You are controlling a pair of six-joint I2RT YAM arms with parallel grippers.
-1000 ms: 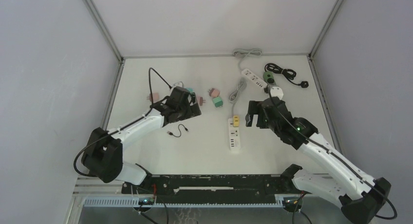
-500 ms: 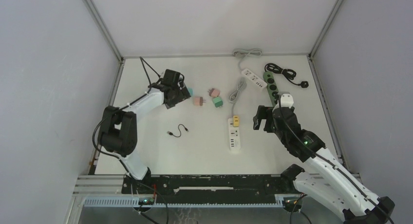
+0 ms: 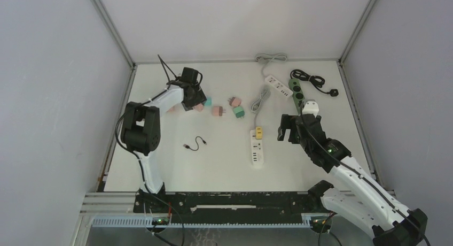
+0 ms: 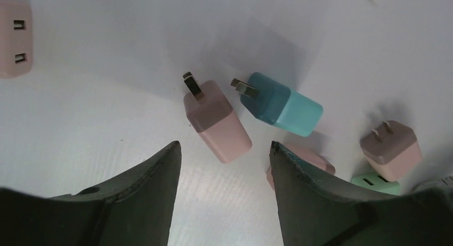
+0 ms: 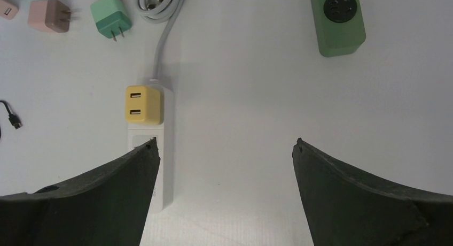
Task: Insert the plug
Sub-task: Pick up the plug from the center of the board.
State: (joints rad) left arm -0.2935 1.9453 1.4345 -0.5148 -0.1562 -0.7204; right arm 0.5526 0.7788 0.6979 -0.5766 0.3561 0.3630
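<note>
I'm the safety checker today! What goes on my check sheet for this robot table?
Surface: white table, no spills seen.
Job's things: white power strip with a yellow adapter on its cord end; pink plug lying loose just ahead of the left gripper.
Clutter: teal plug, green plug, more pink plugs, green power strip, second white strip.
Grippers: left gripper open, empty; right gripper open, empty.
Cables: short black cable, coiled black cord, grey cord.
Surroundings: grey walls; nothing else seen.
</note>
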